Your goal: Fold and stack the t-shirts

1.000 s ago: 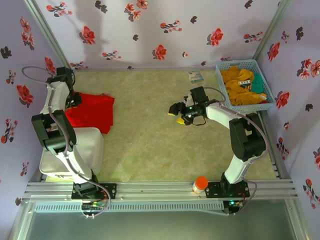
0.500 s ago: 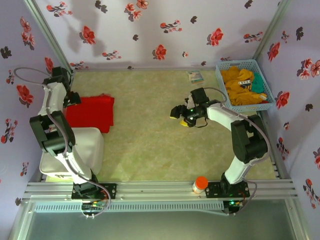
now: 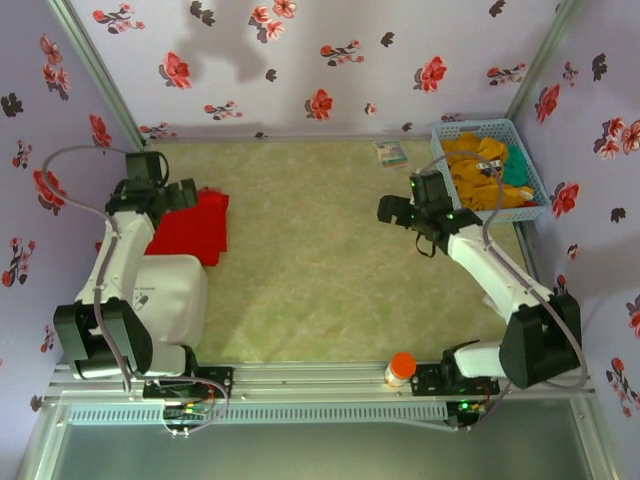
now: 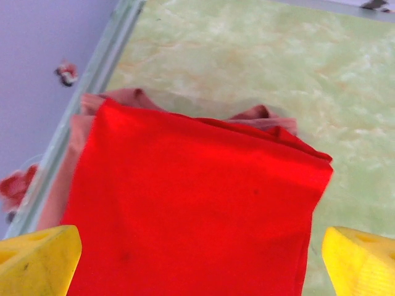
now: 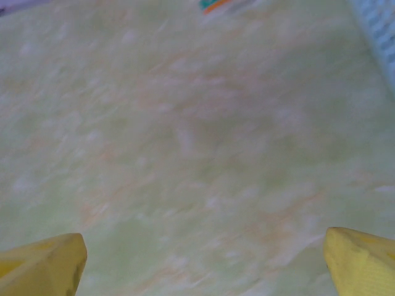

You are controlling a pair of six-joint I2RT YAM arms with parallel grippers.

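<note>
We find the folded red t-shirt (image 4: pixel 191 209) lying atop the salmon-pink t-shirt (image 4: pixel 125 98) by the left wall of the surface (image 3: pixel 300 270). The left hand (image 4: pixel 197 259) hovers over it, released. The right hand (image 5: pixel 203 259) is released above bare surface, grasping nothing.

The top camera hangs above and behind the arm bases, looking down on the whole worktop (image 3: pixel 300 260) from well back. The left wrist camera sits close behind the left end effector (image 4: pixel 199 262), facing down and forward between its yellow fingertips (image 4: pixel 37 259). Right ahead of them lies the red shirt (image 4: pixel 197 203), which the top camera shows too. The right wrist camera looks past the right end effector (image 5: pixel 200 265) at nearby worktop, blurred. Far ahead is a card (image 5: pixel 216 5) and, ahead to the right, a basket (image 5: pixel 376 31) corner, both shared with the top camera.
</note>
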